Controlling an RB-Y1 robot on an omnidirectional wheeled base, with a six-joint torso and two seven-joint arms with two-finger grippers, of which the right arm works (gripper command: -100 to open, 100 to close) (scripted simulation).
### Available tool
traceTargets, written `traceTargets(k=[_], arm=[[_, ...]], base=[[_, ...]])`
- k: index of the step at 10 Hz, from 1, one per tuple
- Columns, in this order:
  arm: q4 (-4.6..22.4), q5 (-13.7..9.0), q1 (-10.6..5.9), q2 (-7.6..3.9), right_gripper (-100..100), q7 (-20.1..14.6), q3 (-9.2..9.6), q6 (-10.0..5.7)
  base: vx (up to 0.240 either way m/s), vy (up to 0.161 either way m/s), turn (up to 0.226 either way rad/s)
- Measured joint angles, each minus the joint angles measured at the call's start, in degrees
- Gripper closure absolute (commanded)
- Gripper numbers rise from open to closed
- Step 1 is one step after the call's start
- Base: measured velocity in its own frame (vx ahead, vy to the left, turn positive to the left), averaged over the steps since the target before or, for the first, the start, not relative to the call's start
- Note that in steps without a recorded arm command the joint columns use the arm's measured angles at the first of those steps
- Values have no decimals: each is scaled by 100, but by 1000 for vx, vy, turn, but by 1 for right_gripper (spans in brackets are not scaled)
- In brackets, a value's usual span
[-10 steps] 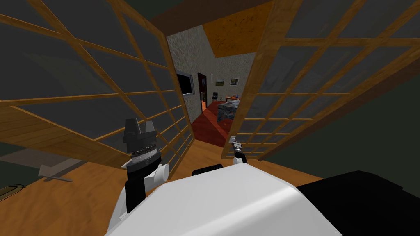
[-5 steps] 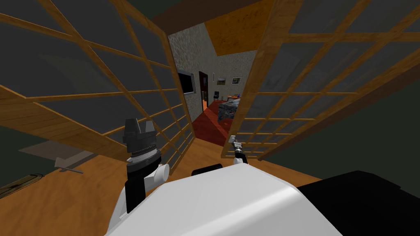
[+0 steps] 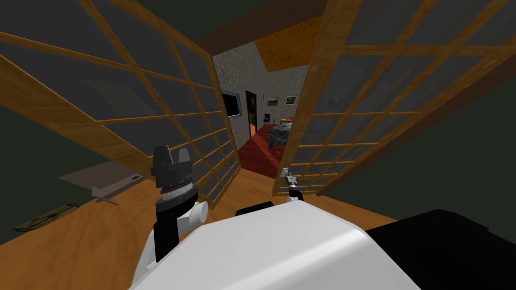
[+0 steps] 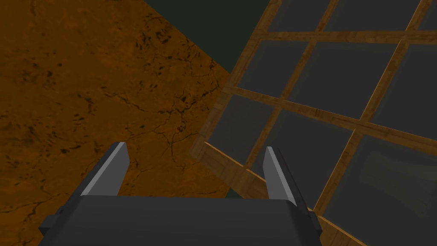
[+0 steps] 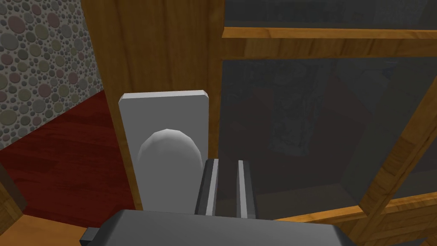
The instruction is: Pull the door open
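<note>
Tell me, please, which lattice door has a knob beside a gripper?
The right door: its grey knob sits just beside the slightly open right gripper, unlike the left door.

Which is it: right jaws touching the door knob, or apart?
Cannot tell. Right wrist view: the right gripper, jaws slightly open, sits beside the grey knob; their outlines meet, but no contact or gap shows plainly.

No readable text, label, number found; far wall pictures (image 3: 290,100) possibly too small to tell.
</note>
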Motion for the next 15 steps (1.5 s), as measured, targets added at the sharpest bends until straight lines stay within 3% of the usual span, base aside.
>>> traceTargets(k=[1,5,7,9,11,12,13,15], arm=[[-165,26,115,36,-100,20,48,-33],[-108,106,142,-42,-100,-175,245,-246],[53,157,116,-60,-100,-297,347,-443],[-163,151,241,-66,-100,-266,363,-350],[-170,160,317,-101,-100,-307,374,-413],[-170,107,319,-122,-100,-305,309,-334],[-155,84,335,-152,100,-305,263,-310],[-167,103,322,-128,100,-305,300,-331]], base=[[-101,-39,22],[-96,-39,79],[-81,-17,30],[-60,-17,32],[9,-11,-67],[25,-6,-76],[-9,-18,38],[-7,9,22]])
